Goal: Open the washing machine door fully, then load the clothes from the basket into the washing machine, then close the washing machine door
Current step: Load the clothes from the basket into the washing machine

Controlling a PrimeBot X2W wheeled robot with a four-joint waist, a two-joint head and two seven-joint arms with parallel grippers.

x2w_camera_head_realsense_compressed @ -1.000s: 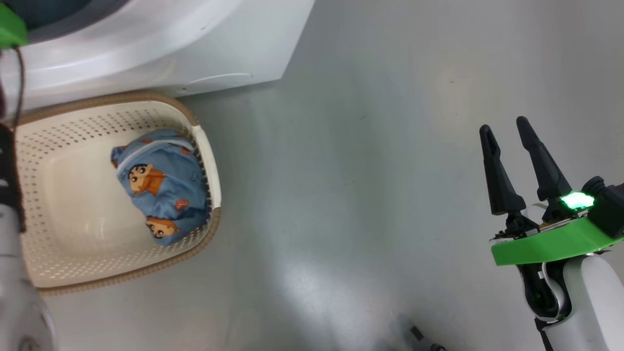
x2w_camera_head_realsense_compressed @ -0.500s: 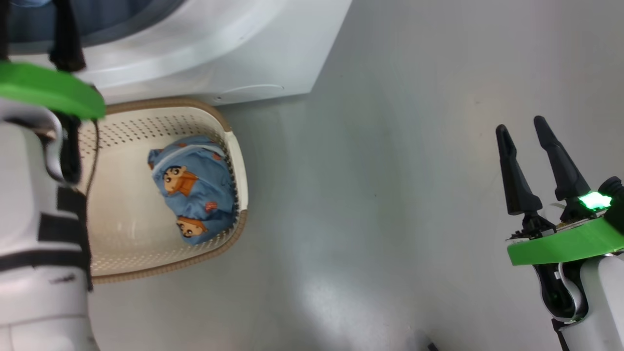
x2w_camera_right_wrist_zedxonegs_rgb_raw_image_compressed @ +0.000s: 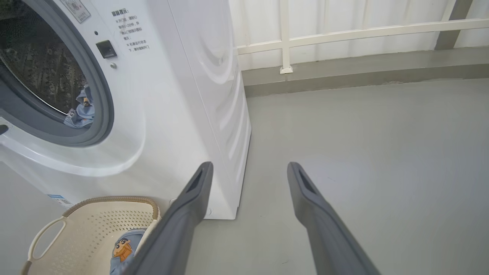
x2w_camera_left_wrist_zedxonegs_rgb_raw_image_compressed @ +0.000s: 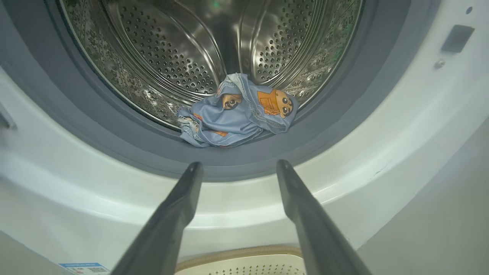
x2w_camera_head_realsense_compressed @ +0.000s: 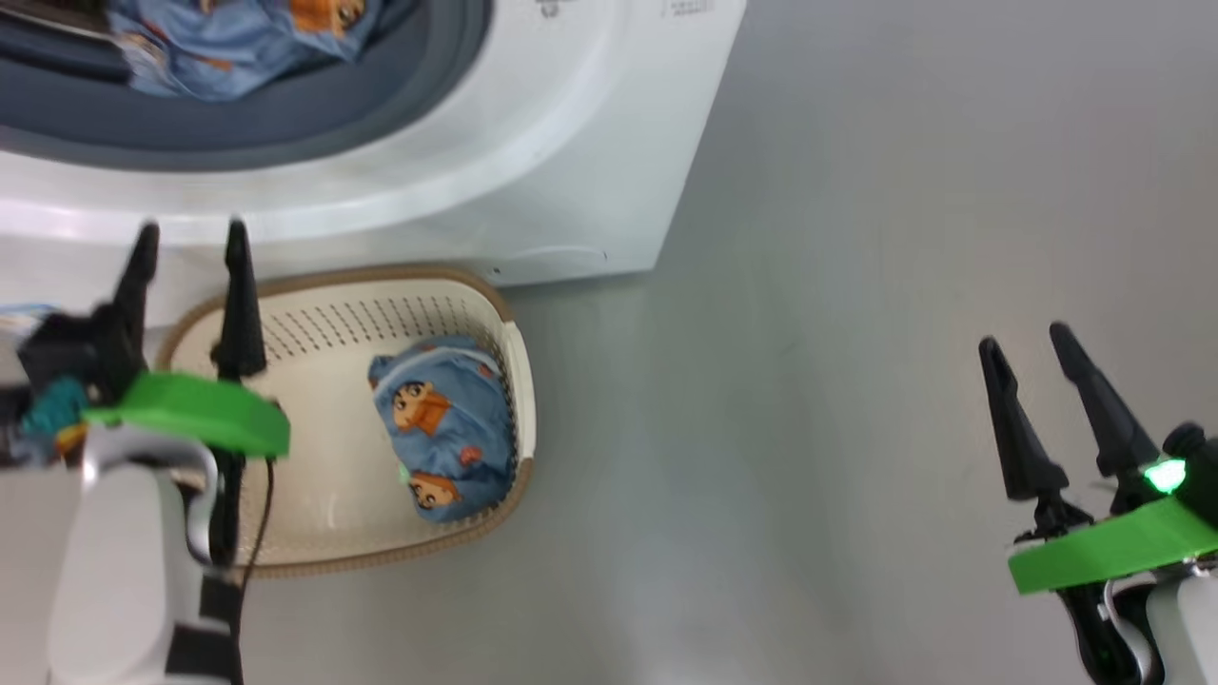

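Observation:
The white washing machine (x2w_camera_head_realsense_compressed: 533, 181) stands open at the top left; its door is out of view. One light-blue cartoon-print garment (x2w_camera_left_wrist_zedxonegs_rgb_raw_image_compressed: 237, 112) lies at the drum's front lip (x2w_camera_head_realsense_compressed: 238, 38). Another such garment (x2w_camera_head_realsense_compressed: 440, 428) lies bunched against the right wall of the cream basket (x2w_camera_head_realsense_compressed: 319, 518) on the floor in front of the machine. My left gripper (x2w_camera_head_realsense_compressed: 188, 243) hovers open and empty above the basket's left end, pointing at the drum mouth (x2w_camera_left_wrist_zedxonegs_rgb_raw_image_compressed: 238, 166). Over bare floor far to the right my right gripper (x2w_camera_head_realsense_compressed: 1028, 338) is open and empty too (x2w_camera_right_wrist_zedxonegs_rgb_raw_image_compressed: 248, 166).
Grey floor (x2w_camera_head_realsense_compressed: 809, 333) stretches to the right of the machine and basket. In the right wrist view a white railing and wall base (x2w_camera_right_wrist_zedxonegs_rgb_raw_image_compressed: 344, 46) run behind the machine. A blue label (x2w_camera_left_wrist_zedxonegs_rgb_raw_image_compressed: 80, 267) sits low on the machine's front.
The head camera has shifted, bringing the drum opening into view. My left gripper has drawn back out of the machine and over the basket's left end. The right arm holds its pose.

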